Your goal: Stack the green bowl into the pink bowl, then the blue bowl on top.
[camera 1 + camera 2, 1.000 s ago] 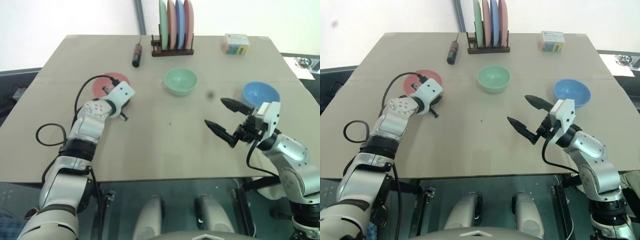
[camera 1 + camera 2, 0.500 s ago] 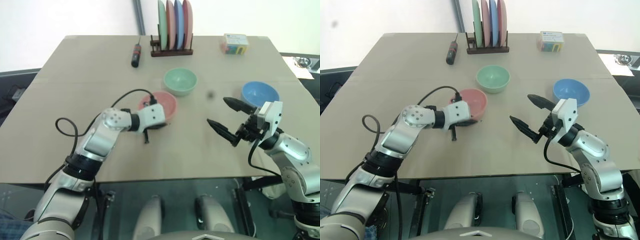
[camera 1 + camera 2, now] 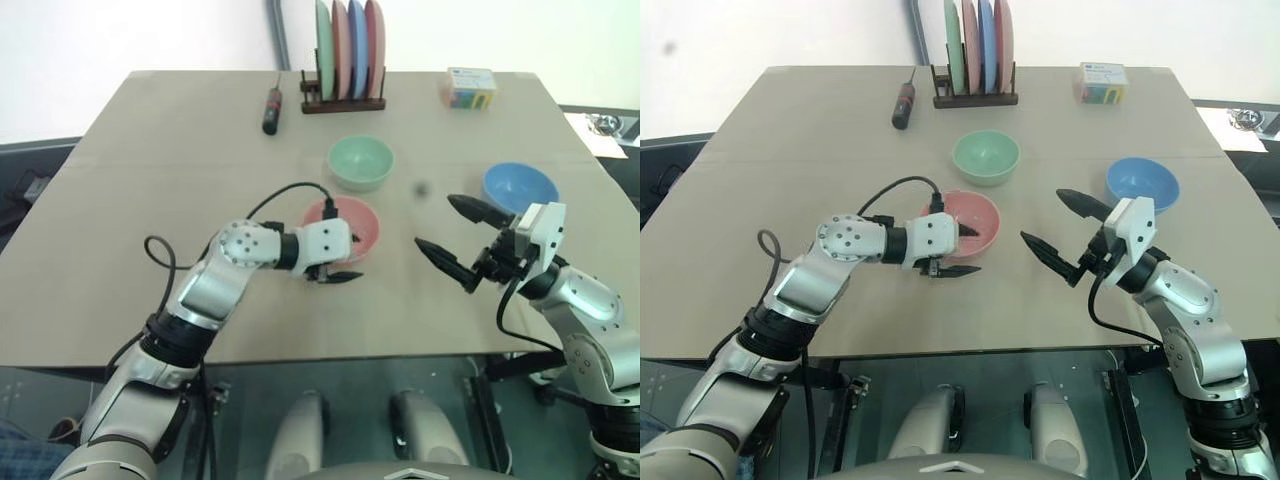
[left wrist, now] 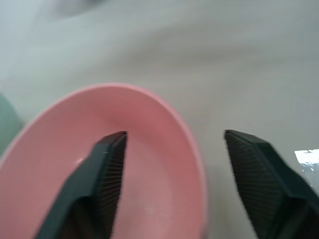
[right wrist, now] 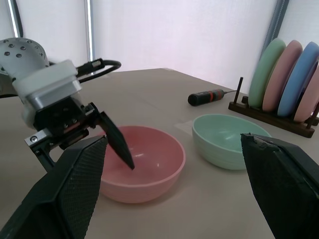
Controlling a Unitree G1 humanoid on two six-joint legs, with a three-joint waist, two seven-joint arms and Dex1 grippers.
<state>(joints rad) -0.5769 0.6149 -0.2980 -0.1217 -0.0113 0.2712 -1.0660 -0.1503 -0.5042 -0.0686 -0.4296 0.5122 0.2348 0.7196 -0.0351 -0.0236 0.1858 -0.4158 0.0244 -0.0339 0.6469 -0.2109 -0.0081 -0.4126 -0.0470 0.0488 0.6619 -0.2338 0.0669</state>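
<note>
The pink bowl (image 3: pixel 350 220) sits upright at the middle of the table, just nearer to me than the green bowl (image 3: pixel 361 160). My left gripper (image 3: pixel 350 258) is open and straddles the pink bowl's near rim. One of its fingers (image 4: pixel 107 164) is inside the pink bowl (image 4: pixel 144 144) and the other is outside. The blue bowl (image 3: pixel 520 188) stands at the right. In front of it my right gripper (image 3: pixel 434 222) hovers open with nothing held, pointing toward the pink bowl (image 5: pixel 144 169) and the green bowl (image 5: pixel 224 142).
At the back edge of the table (image 3: pixel 150 180) stands a wooden rack (image 3: pixel 345 100) holding several upright plates. A black and red screwdriver (image 3: pixel 271 108) lies left of it, and a small coloured box (image 3: pixel 472 87) sits at the back right.
My left gripper carried the pink bowl from the table's left side to the middle, in front of the green bowl, then opened on its rim. The right arm stayed still.
</note>
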